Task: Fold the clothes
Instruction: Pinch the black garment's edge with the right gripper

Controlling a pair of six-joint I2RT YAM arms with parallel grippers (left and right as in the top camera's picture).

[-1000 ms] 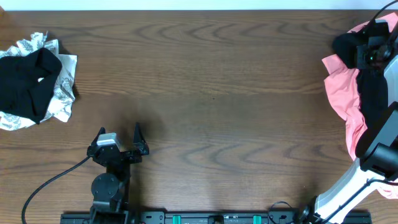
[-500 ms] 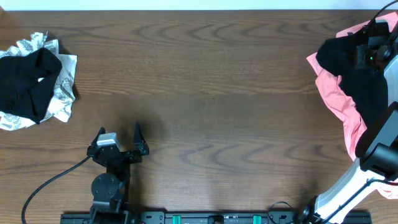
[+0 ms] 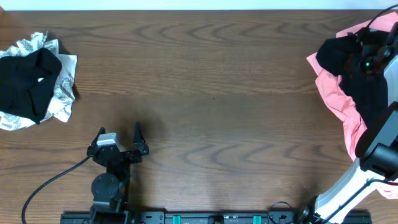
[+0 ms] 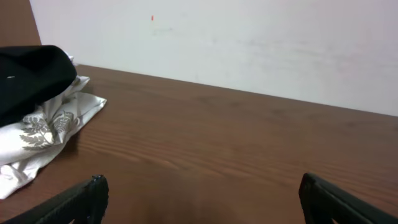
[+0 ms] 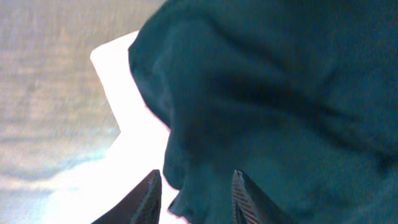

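Observation:
A black garment (image 3: 345,65) lies on a pink garment (image 3: 337,99) at the table's far right edge. My right gripper (image 3: 369,57) is over this pile. In the right wrist view its fingers (image 5: 196,193) are partly open, with a fold of the dark garment (image 5: 267,93) between them and the pink cloth (image 5: 134,149) showing bright below. A second pile sits at the far left: a black garment (image 3: 28,78) on a white patterned cloth (image 3: 62,93). My left gripper (image 3: 119,130) is open and empty near the front edge, and shows so in its wrist view (image 4: 202,190).
The brown wooden table (image 3: 211,93) spans the view. A black cable (image 3: 43,186) runs from the left arm toward the front left. The left wrist view shows a white wall (image 4: 249,43) behind the table and the left pile (image 4: 37,106).
The black garment on the right was pulled leftward over the pink one and spread wider. Since then the right gripper has shifted slightly. The left arm has not moved.

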